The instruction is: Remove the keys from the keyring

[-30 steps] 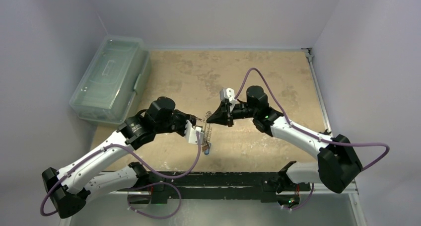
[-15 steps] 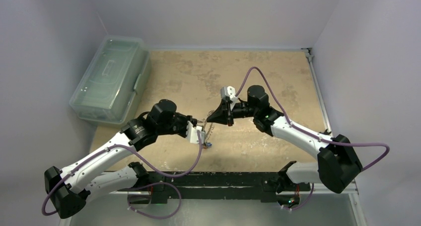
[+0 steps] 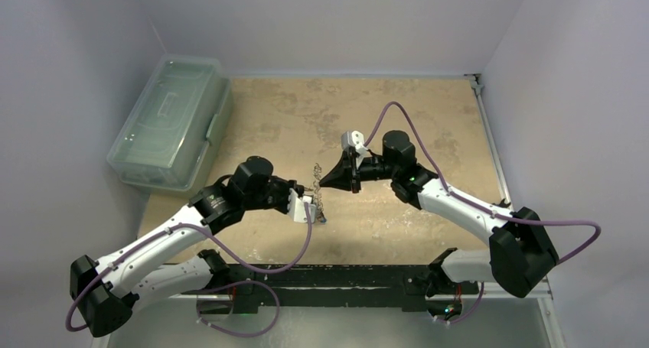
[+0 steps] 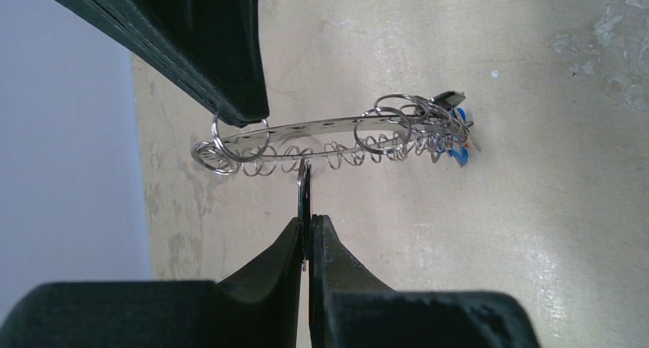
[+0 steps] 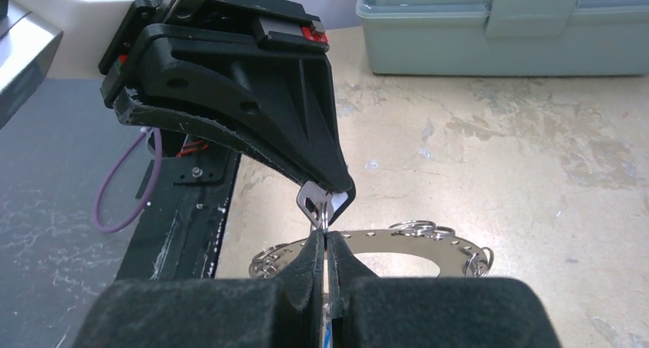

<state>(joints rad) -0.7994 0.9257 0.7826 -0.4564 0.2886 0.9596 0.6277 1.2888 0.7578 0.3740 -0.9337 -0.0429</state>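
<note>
Left claw first: its two black fingers are pressed together on the head of a single key. The key shows edge-on as a thin dark blade running up to the keyring. Judging by that grip, this arm has the pulling job, since pinching one key by its head lets it be worked off while the others hang clear.

The keyring appears lifted off the counter, in the gap between the two arms. It is a flat silvery band pierced with holes, and small split rings dangle from them. The rest of the keys, some with blue heads, are bunched at the band's far end, away from the pinched one. They have probably slid there under their own weight.

Further right, the right claw is also closed. Its tips nip one of the band's small split rings, as far as the narrow view lets me tell. It seems to serve as the anchor, so the ring cannot swing against the other arm's tug.

As for writing, the translucent lidded box at the counter's left edge shows no label. The claws bear no legible brand, only a small red tab on the left one's body. Any stamping on the keys is too small to read.
</note>
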